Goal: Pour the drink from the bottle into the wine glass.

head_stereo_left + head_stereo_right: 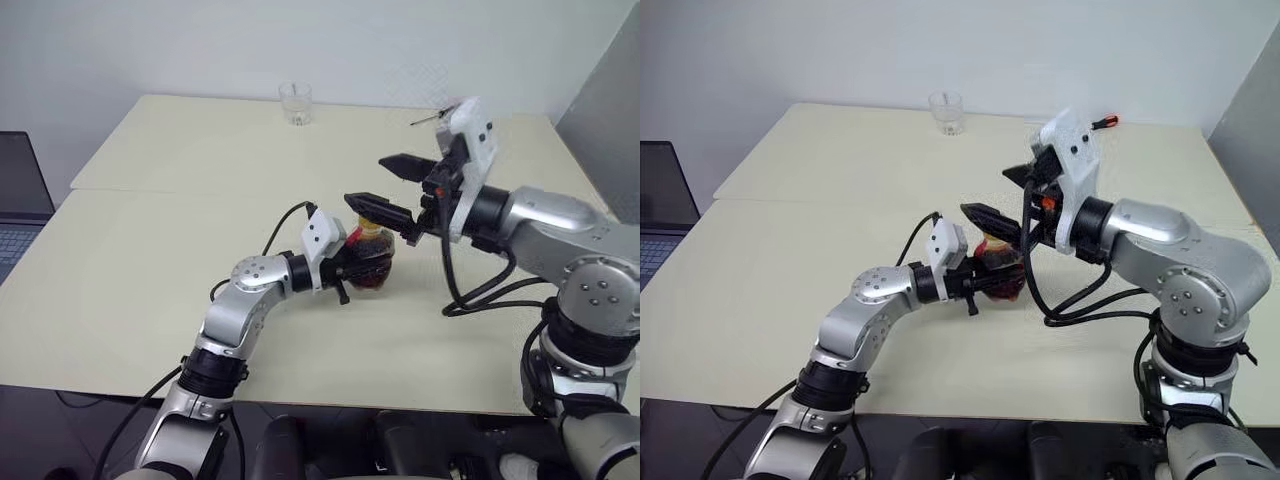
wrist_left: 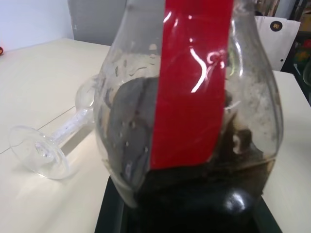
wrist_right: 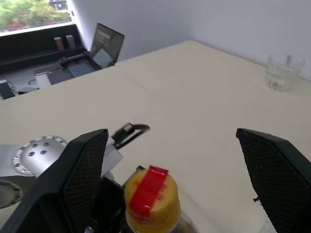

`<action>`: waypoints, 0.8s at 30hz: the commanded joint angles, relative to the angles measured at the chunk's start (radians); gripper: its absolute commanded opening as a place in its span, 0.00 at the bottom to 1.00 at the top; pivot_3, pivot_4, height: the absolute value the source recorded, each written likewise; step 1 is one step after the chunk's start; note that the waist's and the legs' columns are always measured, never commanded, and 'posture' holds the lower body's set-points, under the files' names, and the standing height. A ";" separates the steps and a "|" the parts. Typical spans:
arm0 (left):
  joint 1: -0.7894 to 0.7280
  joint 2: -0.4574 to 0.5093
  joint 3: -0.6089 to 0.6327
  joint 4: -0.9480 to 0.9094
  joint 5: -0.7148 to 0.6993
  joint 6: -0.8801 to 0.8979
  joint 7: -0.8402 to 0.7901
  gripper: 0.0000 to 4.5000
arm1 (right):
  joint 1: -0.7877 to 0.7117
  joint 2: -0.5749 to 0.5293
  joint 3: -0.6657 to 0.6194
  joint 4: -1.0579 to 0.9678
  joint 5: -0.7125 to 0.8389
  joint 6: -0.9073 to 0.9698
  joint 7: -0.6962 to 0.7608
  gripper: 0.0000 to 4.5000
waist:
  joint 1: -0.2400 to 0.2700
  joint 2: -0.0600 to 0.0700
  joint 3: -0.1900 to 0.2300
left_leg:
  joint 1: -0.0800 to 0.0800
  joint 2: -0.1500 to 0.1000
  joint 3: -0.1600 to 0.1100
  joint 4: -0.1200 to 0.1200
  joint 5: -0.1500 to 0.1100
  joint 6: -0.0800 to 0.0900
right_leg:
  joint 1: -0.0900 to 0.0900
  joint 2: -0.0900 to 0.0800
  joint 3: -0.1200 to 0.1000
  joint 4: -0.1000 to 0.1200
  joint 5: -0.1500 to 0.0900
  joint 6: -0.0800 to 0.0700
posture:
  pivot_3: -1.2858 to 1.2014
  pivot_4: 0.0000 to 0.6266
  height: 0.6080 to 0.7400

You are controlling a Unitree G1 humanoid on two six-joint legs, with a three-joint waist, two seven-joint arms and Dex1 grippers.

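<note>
The left gripper [image 1: 350, 268] clamps the bottle [image 1: 372, 256]; the right gripper [image 1: 388, 188], jaws apart, hovers at its yellow cap [image 3: 152, 199]. The wine glass [image 2: 58, 141] lies toppled beside the bottle, so pouring now would spill the drink [image 2: 204, 179].

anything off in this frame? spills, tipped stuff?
Yes: the wine glass lies on its side on the table beside the bottle, foot off the surface, so it cannot take a pour. No spill visible. The bottle's yellow cap is still on, held upright in the left gripper.
</note>
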 commanded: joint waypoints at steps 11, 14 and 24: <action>-0.023 -0.008 -0.005 -0.026 -0.012 -0.025 -0.002 0.18 | 0.012 0.109 0.008 -0.100 -0.017 0.075 -0.194 1.00 | -0.001 0.000 0.000 | 0.000 0.000 0.000 0.000 0.000 0.000 | 0.000 0.000 0.000 0.000 0.000 0.000 | 0.52 0.24 1.00; -0.023 -0.012 -0.008 -0.016 -0.009 -0.031 -0.002 0.18 | 0.006 0.121 0.009 -0.100 -0.019 0.086 -0.202 1.00 | -0.001 0.000 0.000 | 0.000 0.000 -0.001 0.000 0.000 0.000 | 0.000 0.000 0.000 0.000 0.000 0.000 | 0.52 0.24 1.00; -0.022 -0.022 -0.012 -0.014 -0.008 -0.036 0.005 0.18 | 0.027 0.163 0.037 -0.077 -0.059 0.075 -0.238 1.00 | -0.001 0.000 0.000 | 0.000 0.000 -0.001 0.000 0.000 0.000 | 0.000 0.001 -0.001 0.000 -0.001 0.001 | 0.52 0.24 1.00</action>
